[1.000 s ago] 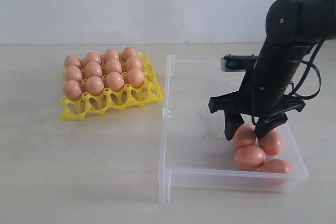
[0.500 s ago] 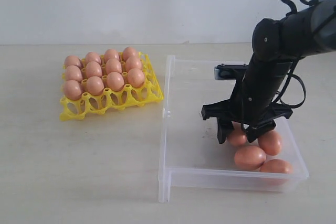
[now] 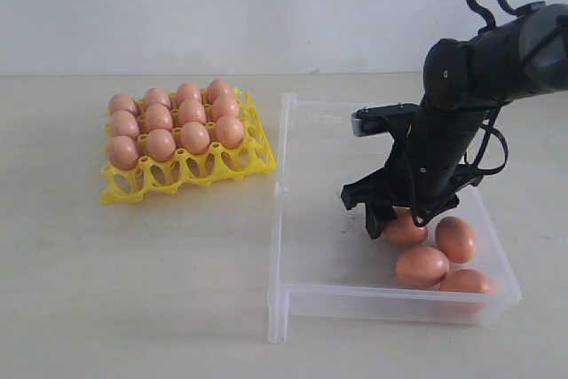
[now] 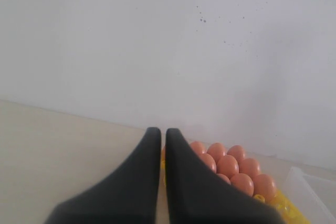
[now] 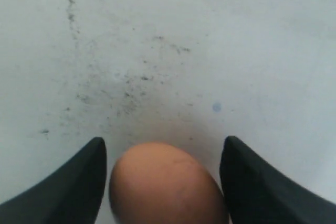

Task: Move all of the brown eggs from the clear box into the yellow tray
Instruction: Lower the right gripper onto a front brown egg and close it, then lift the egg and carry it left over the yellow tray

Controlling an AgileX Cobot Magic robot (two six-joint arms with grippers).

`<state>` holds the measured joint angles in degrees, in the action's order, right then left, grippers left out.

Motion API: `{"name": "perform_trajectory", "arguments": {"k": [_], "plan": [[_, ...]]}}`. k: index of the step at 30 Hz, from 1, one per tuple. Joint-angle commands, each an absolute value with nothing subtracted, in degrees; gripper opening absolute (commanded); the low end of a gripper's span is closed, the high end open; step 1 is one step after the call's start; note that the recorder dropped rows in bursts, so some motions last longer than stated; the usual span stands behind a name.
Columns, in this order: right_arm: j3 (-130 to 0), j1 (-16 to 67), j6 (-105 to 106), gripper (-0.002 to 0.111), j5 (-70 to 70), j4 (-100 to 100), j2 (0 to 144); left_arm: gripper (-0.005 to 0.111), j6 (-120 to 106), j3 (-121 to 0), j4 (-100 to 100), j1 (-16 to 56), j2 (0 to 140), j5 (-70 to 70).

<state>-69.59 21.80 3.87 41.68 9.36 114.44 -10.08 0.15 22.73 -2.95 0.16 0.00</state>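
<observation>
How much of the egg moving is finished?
Twelve brown eggs sit in the yellow tray, whose front row is empty. The right hand is open around one egg in the clear box, not yet gripping. Four eggs, counting that one, are left in the box.

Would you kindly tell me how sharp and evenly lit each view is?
Exterior view: sharp, soft even light, faint shadows under the yellow tray and clear box. Left wrist view: the left gripper is blurred. Right wrist view: the brown egg inside the right gripper looks soft; the scuffed floor is sharper.
</observation>
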Motion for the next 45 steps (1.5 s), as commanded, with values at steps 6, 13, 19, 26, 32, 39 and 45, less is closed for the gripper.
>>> {"name": "perform_trajectory", "arguments": {"k": [6,13,19,26,32,39,45], "plan": [[-69.4,21.9,14.9,0.057,42.9,5.3,117.0,0.004,-10.6,0.0,22.9,-2.7,0.0,0.0],[-69.4,21.9,23.7,0.056,40.6,5.0,117.2,0.004,-10.6,0.0,22.9,-2.7,0.0,0.0],[-69.4,21.9,24.3,-0.001,41.6,5.0,117.2,0.004,-10.6,0.0,22.9,-2.7,0.0,0.0],[-69.4,21.7,19.9,0.0,34.9,6.4,115.7,0.004,-10.6,0.0,22.9,-2.7,0.0,0.0],[-67.2,21.7,19.9,0.0,21.2,14.9,109.6,0.004,-10.6,0.0,22.9,-2.7,0.0,0.0],[-58.5,22.3,19.9,0.0,0.0,21.3,100.4,0.004,-10.6,0.0,22.9,-2.7,0.0,0.0],[-56.5,29.0,19.1,0.0,-15.1,20.6,98.3,0.004,-10.6,0.0,22.9,-2.7,0.0,0.0]]}}
